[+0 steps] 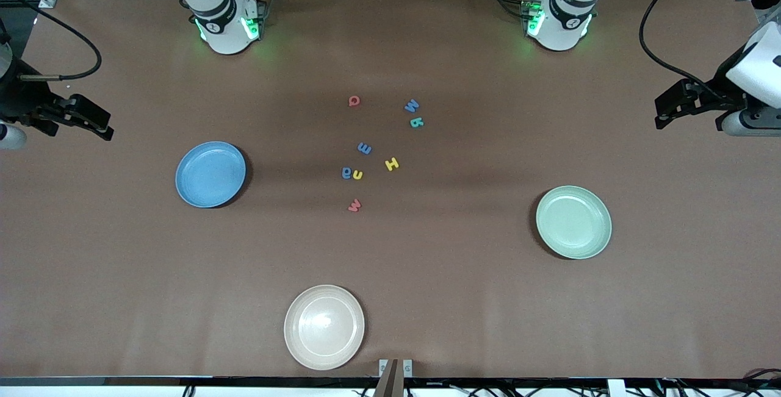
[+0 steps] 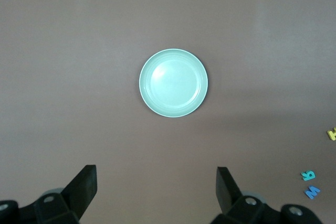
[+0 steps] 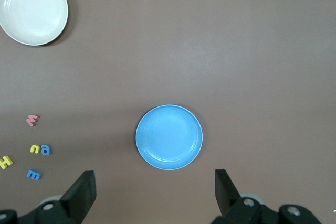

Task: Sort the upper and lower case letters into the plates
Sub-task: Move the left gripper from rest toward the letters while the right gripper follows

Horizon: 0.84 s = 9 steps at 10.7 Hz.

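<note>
Letters scattered mid-surface between blue plate and mint plate, wide bare surface all around. Both plates empty; cream plate nearest the front camera, empty too. Left gripper and right gripper aloft at the table ends, fingers spread, holding nothing.

Right pincer spread wide above blue plate, letters nearby

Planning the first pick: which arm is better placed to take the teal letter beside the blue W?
Left, probably: the teal letter lies toward the left arm's end of the cluster, and the left gripper hangs open. The right gripper is open too.
</note>
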Available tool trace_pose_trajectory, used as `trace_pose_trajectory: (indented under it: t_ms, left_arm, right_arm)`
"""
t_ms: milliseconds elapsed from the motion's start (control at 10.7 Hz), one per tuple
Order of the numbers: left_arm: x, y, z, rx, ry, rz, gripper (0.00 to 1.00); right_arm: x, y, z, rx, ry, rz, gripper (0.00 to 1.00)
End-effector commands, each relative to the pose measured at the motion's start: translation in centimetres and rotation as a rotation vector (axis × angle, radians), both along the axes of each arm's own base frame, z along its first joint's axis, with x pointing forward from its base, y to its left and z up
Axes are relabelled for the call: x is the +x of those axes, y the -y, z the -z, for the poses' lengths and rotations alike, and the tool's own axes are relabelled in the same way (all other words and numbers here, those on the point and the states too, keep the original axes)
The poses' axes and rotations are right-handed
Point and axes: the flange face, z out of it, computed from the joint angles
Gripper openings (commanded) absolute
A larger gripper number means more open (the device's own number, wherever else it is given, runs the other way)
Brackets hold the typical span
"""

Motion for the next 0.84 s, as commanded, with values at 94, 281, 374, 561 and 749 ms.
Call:
trace_pose_trajectory:
  t_ms: [94, 281, 374, 561, 749]
  left_arm:
    - [-0.4, -0.3, -0.3, -0.023, 0.009, 0.016, 1.0]
    - [-0.1, 0.5, 0.5, -0.06, -0.007, 0.017, 1.0]
    - [0.2, 1.7, 1.0, -0.095, -0.004, 0.017, 1.0]
    - [1.0, 7.3, 4.3, -0.1, -0.051, 0.082, 1.0]
    - [0.6, 13.6, 7.8, -0.106, -0.084, 0.075, 1.0]
  right_arm:
    - [-0.5, 0.0, -0.2, -0.009, -0.012, -0.003, 1.0]
    - [-0.5, 0.0, -0.2, -0.009, -0.012, -0.003, 1.0]
    - [-0.4, -0.1, 0.0, -0.008, -0.015, 0.0, 1.0]
    - [0.0, -0.3, 0.7, 0.006, -0.026, -0.007, 1.0]
    - [0.1, -1.7, 1.8, 0.003, -0.049, -0.025, 1.0]
